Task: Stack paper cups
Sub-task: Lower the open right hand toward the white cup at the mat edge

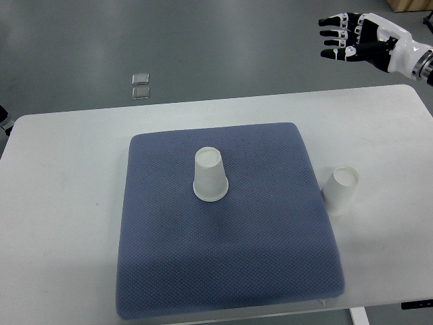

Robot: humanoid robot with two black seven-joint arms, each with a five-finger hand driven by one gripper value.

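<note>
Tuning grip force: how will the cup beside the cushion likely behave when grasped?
The paper cup on the table looks thin-walled, so it probably crushes under a firm squeeze. It stands upside down, narrow end up, likely light enough to tip or slide if nudged.

The right hand (pixel 352 37) shows past the far right corner of the table (pixel 61 203), but its forearm is cut off by the picture's right edge. The table itself runs out of the picture at its near side and its right side, so its near corners are not seen. Beyond the table's far edge, two small pale squares (pixel 141 84) lie on the floor, too small to identify. Both cups stand mouth down, their insides hidden.
</note>
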